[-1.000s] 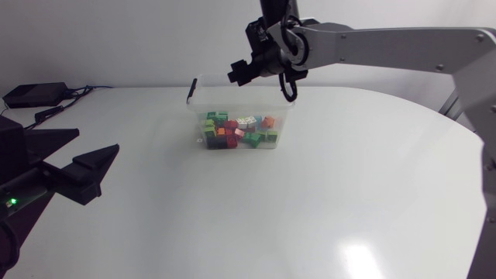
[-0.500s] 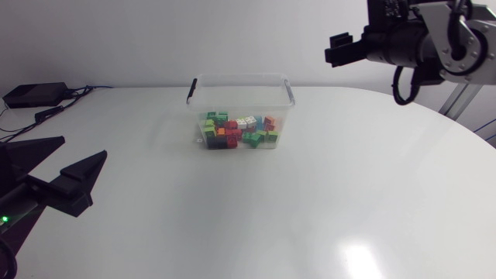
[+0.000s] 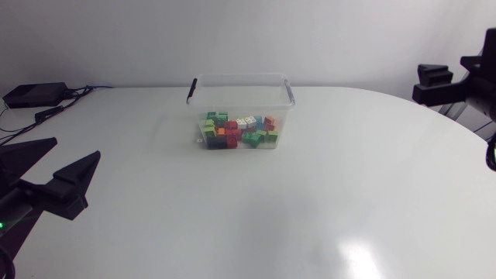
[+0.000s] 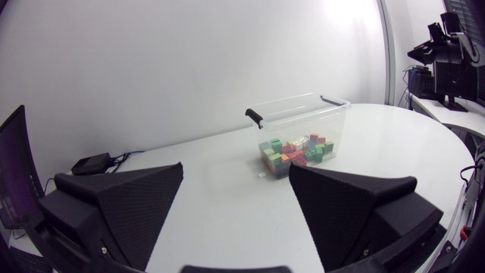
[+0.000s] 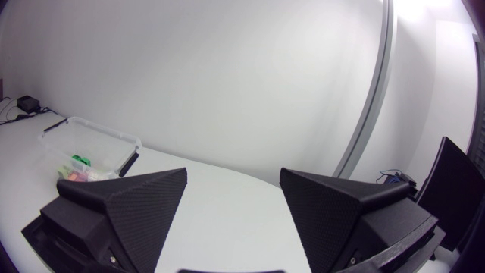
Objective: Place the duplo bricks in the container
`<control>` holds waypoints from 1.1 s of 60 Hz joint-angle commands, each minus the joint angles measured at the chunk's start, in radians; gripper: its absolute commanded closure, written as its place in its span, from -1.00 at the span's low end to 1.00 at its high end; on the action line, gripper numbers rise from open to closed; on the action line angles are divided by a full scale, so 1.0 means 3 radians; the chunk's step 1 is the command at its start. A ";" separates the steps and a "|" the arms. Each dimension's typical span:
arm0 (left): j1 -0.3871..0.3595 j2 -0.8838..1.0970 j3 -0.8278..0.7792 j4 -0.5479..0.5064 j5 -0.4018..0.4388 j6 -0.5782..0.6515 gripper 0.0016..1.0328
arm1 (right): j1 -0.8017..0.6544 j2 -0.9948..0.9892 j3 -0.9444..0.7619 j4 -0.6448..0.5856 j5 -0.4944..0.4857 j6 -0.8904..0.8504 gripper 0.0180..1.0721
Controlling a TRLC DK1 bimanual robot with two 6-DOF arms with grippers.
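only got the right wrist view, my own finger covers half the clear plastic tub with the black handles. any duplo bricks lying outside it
observer: none that i can see. in the head view every coloured duplo brick that shows lies inside the clear plastic tub.
operator: and my other arm
observer: the left gripper is open and holds nothing. it sits at the left side of the white table, pointing toward the tub and well apart from it.

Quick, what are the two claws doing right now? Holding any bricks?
Left claw: open, holding nothing.
Right claw: open, holding nothing.
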 commanded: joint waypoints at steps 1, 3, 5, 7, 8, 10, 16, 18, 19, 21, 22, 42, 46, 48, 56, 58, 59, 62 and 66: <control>0.0037 -0.0084 -0.0097 0.0033 0.0026 0.0039 -0.88 | -0.0112 -0.0279 -0.0271 0.0036 -0.0067 -0.0065 -0.69; 0.0042 -0.0114 -0.0107 0.0038 0.0026 0.0039 -0.88 | -0.0148 -0.0397 -0.0368 0.0041 -0.0102 -0.0070 -0.69; 0.0052 -0.0150 -0.0117 0.0038 0.0026 0.0039 -0.88 | -0.0173 -0.0494 -0.0450 0.0036 -0.0118 -0.0076 -0.69; 0.0057 -0.0171 -0.0123 0.0033 0.0026 0.0039 -0.88 | -0.0199 -0.0596 -0.0532 0.0036 -0.0133 -0.0096 -0.69; 0.0062 -0.0176 -0.0123 0.0038 0.0026 0.0039 -0.88 | -0.0204 -0.0622 -0.0552 0.0036 -0.0138 -0.0101 -0.69; 0.0062 -0.0201 -0.0128 0.0033 0.0026 0.0044 -0.88 | -0.0225 -0.0724 -0.0634 0.0041 -0.0143 -0.0116 -0.69; 0.0067 -0.0258 -0.0138 0.0023 0.0020 0.0049 -0.88 | -0.0265 -0.0985 -0.0828 0.0036 -0.0164 -0.0147 -0.69; 0.0073 -0.0268 -0.0148 0.0023 0.0020 0.0054 -0.87 | -0.0271 -0.1072 -0.0885 0.0036 -0.0169 -0.0152 -0.69; 0.0088 -0.0293 -0.0163 0.0023 0.0020 0.0059 -0.87 | -0.0271 -0.1118 -0.0915 0.0036 -0.0169 -0.0163 -0.69; 0.0098 -0.0309 -0.0169 0.0023 0.0020 0.0064 -0.87 | -0.0271 -0.1215 -0.0977 0.0036 -0.0174 -0.0178 -0.69; 0.0099 -0.0329 -0.0188 0.0035 0.0012 0.0059 -0.87 | -0.0268 -0.1238 -0.0994 0.0035 -0.0175 -0.0170 -0.69; 0.0127 -0.0566 -0.0631 0.0361 -0.0127 -0.0228 -0.87 | -0.0156 -0.1857 -0.1566 -0.0021 -0.0232 0.0224 -0.69; 0.0133 -0.0610 -0.0713 0.0422 -0.0153 -0.0281 -0.87 | -0.0135 -0.1971 -0.1673 -0.0031 -0.0243 0.0296 -0.70; 0.0134 -0.0624 -0.0740 0.0441 -0.0161 -0.0298 -0.87 | -0.0128 -0.2009 -0.1707 -0.0034 -0.0247 0.0320 -0.74; 0.0147 -0.0728 -0.0934 0.0585 -0.0222 -0.0424 -0.87 | -0.0078 -0.2280 -0.1959 -0.0059 -0.0272 0.0493 -0.90; 0.0149 -0.0745 -0.0967 0.0609 -0.0233 -0.0445 -0.87 | -0.0070 -0.2326 -0.2001 -0.0063 -0.0276 0.0522 -0.91; 0.0151 -0.0759 -0.0993 0.0628 -0.0241 -0.0462 -0.87 | -0.0063 -0.2363 -0.2035 -0.0066 -0.0279 0.0545 -0.91; 0.0155 -0.0794 -0.1058 0.0676 -0.0261 -0.0504 -0.87 | -0.0047 -0.2453 -0.2118 -0.0074 -0.0288 0.0603 -0.91; 0.0161 -0.0842 -0.1148 0.0742 -0.0290 -0.0562 -0.87 | -0.0024 -0.2578 -0.2235 -0.0085 -0.0299 0.0682 -0.91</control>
